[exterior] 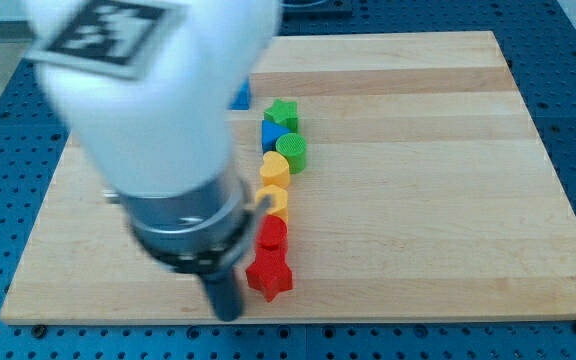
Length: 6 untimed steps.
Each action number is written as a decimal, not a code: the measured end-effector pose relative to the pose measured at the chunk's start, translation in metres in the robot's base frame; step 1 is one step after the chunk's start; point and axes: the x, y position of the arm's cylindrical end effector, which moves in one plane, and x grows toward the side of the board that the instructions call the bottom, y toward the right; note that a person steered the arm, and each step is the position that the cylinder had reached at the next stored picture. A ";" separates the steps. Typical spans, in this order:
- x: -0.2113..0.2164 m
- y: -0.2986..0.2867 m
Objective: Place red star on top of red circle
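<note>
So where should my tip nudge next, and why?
Probably a short push toward the view's top. My tip sits just left of the red star, which already touches the red circle from below. To get the star above the circle, I'd likely first steer it around the circle's right side, away from the yellow blocks.

I count two red blocks, a red star [269,275] and a red circle [272,234], two yellow blocks [274,168] [273,199], two green, a star [284,113] and a round one [292,152], two blue pieces [272,134] [241,96], one partly hidden at twelve o'clock
</note>
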 end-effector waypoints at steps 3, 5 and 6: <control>0.000 0.023; -0.096 0.041; -0.153 0.028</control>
